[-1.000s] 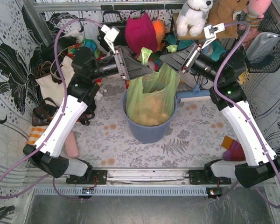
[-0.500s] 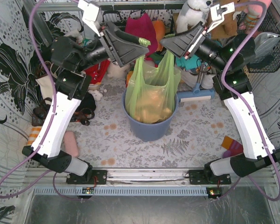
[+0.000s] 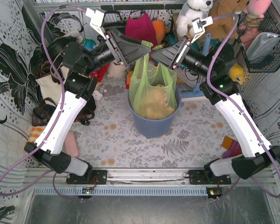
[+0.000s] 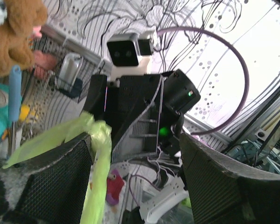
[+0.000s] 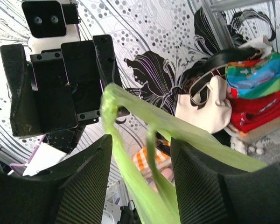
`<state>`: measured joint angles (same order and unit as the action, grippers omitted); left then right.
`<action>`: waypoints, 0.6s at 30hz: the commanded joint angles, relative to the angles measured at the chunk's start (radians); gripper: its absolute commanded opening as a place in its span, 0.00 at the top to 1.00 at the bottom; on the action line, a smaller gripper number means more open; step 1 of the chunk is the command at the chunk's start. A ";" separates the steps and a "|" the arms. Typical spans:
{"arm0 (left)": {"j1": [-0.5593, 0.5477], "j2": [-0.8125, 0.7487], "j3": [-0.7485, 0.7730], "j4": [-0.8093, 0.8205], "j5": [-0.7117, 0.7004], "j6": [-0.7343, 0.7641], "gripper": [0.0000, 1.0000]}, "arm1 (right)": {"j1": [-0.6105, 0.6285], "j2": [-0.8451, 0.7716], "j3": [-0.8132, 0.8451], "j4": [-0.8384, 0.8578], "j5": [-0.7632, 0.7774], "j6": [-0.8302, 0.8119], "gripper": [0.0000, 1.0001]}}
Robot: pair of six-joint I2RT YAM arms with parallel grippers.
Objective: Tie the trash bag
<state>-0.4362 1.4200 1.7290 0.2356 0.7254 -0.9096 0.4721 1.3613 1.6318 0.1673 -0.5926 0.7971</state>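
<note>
The trash bag [image 3: 151,93], translucent light green with tan paper showing through, sits in the blue-grey bin [image 3: 151,127]. Its two handles are drawn up to a point above the bin. My left gripper [image 3: 147,46] and right gripper [image 3: 155,55] face each other there, almost tip to tip. In the left wrist view my left gripper [image 4: 135,149] is open, with a green handle [image 4: 99,154] draped over its left finger. In the right wrist view my right gripper [image 5: 141,149] is open, and green handle strips [image 5: 130,186] run between its fingers.
Soft toys, including a white plush [image 3: 193,16], and a red bag [image 3: 140,28] crowd the back. A white tote [image 3: 51,86] lies at the left, a wire basket [image 3: 266,42] at the right. A pink object [image 3: 72,142] and a red-purple toy [image 3: 233,149] lie on the table.
The left gripper has risen from the bag's mouth, and both grippers have come together above it. The bag's handles are pulled up and in, and the right arm has swung left.
</note>
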 commanded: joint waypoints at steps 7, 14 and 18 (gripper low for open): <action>0.041 0.115 0.376 0.021 -0.017 -0.047 0.21 | 0.076 0.099 0.382 -0.065 0.019 -0.063 0.49; 0.053 0.067 0.214 0.041 -0.013 -0.059 0.21 | 0.078 0.020 0.176 -0.039 0.108 -0.072 0.50; 0.063 0.019 0.059 0.046 -0.035 -0.049 0.21 | 0.077 -0.008 0.041 0.009 0.147 -0.056 0.50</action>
<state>-0.3889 1.4757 1.8938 0.2474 0.7151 -0.9573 0.5468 1.3670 1.7550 0.1143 -0.5083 0.7399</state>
